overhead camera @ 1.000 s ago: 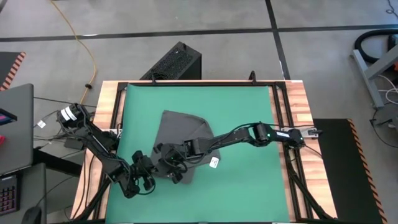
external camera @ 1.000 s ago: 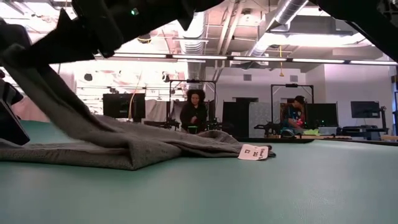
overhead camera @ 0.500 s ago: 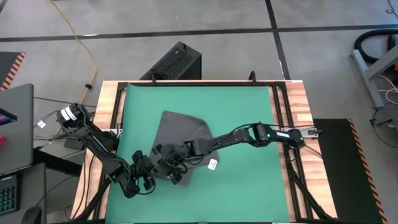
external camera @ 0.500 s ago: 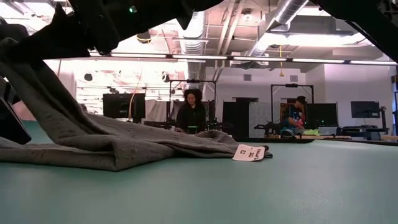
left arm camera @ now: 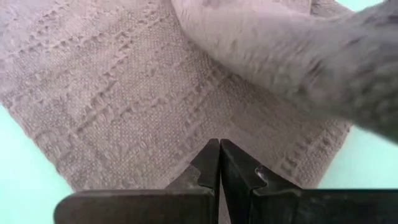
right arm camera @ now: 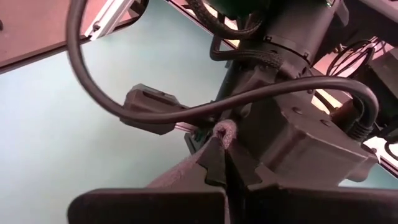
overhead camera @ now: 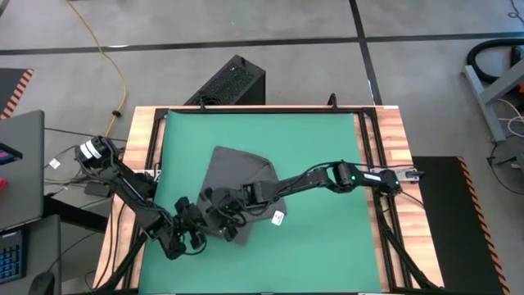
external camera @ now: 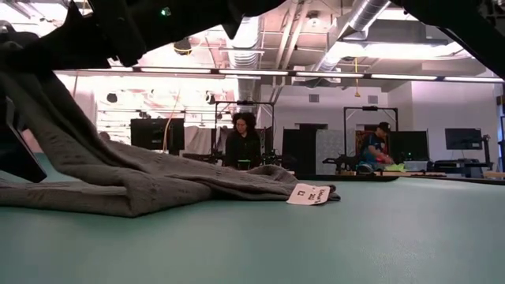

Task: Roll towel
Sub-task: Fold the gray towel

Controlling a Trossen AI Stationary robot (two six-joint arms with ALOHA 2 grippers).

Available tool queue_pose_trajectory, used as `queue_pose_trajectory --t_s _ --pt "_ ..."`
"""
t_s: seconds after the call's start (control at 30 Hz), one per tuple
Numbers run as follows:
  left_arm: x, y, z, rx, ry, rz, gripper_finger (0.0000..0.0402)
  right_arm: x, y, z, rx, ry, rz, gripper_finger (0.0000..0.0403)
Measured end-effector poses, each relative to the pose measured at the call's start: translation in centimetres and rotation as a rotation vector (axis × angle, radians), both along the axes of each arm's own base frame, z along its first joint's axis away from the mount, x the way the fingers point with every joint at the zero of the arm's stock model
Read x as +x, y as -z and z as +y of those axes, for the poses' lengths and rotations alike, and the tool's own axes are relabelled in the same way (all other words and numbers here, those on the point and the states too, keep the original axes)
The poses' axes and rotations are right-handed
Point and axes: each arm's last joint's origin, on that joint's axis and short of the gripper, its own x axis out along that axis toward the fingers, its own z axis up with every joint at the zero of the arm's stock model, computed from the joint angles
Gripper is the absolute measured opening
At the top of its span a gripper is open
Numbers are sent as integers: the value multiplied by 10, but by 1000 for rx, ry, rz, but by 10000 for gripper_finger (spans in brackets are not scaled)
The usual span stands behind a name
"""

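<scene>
From above, we see the towel (overhead camera: 237, 176) spread on the green mat (overhead camera: 327, 147) of the worktop (overhead camera: 393, 131), only its near corner lifted. We judge the rolling as just started. The left gripper (overhead camera: 203, 232) and right gripper (overhead camera: 224, 223) meet at that corner.

At table height, the towel rises to the left; its tag (external camera: 309, 194) lies flat. Two people sit in the room behind.

The left wrist shows clenched fingers above the cloth.

The right wrist shows fingers grasping a towel fold.
</scene>
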Motion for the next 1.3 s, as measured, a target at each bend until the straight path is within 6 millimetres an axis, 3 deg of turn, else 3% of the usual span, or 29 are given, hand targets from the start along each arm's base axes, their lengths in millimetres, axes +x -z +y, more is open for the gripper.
queue_pose_trajectory --t_s 0.2,0.33,0.5,0.73,0.97,1.1,1.23,1.3 --pt "5 -1 2 12 17 2 0 0 1 -3 20 16 23 13" --pt "5 0 1 -19 27 18 0 0 1 -2 28 19 21 55" --pt "-3 -2 -5 -83 39 43 0 0 1 0 29 16 22 101" --pt "-22 -18 -1 -151 38 91 0 0 1 -2 27 24 22 129" --pt "-42 -49 7 -228 45 76 0 -3 -1 1 18 23 42 155" --pt "-45 -86 3 -217 86 13 0 -15 -26 0 -32 102 59 173" --pt "-37 -116 -5 -161 103 -101 0 -39 -51 -11 -58 160 214 183" --pt "-25 -119 -11 -102 104 -157 0 -52 -54 -19 -55 189 340 184"
